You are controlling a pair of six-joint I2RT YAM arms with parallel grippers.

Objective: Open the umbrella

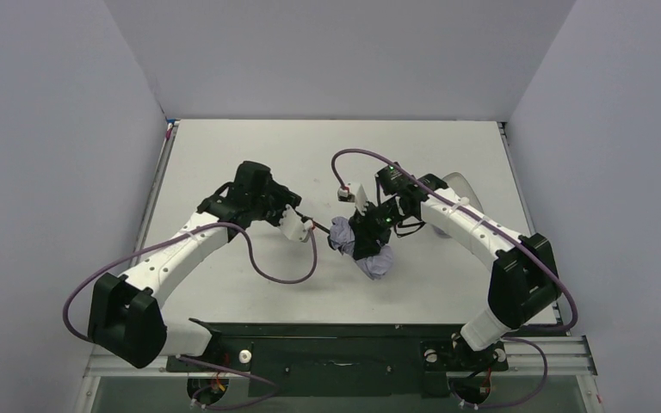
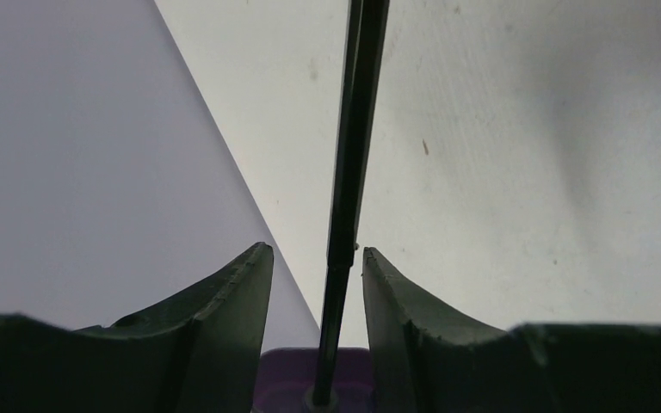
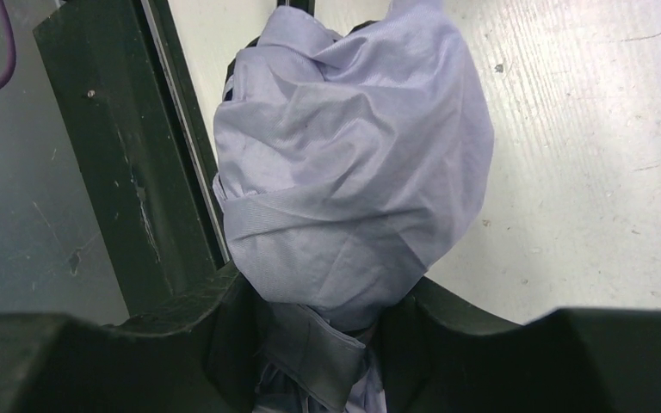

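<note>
1. Umbrella (image 1: 363,249) was seen folded, mid-tabletop (image 1: 250,155), spanned between both arms. Whether it was touching the surface couldn't be told.
2. Left end effector (image 1: 299,225) was clamped on the knob handle (image 2: 297,379), which was seated deep between the fingers. The thin black shaft (image 2: 351,172) ran out between the tips and wasn't pinched by them.
3. Right end effector (image 3: 331,284) was pinched on the bunched canopy fabric (image 3: 353,172).
4. Handling, as judged: light overall. The fabric was taken as soft and slick, likely to slide or stretch in the pads without moving the frame. The shaft was taken as stiff but thin, so prone to bending under side load.
5. Hold points, as judged: the knob was rated the solid anchor. The canopy end would be better gripped on its rigid core than on loose cloth, with the pull kept along the shaft axis.
</note>
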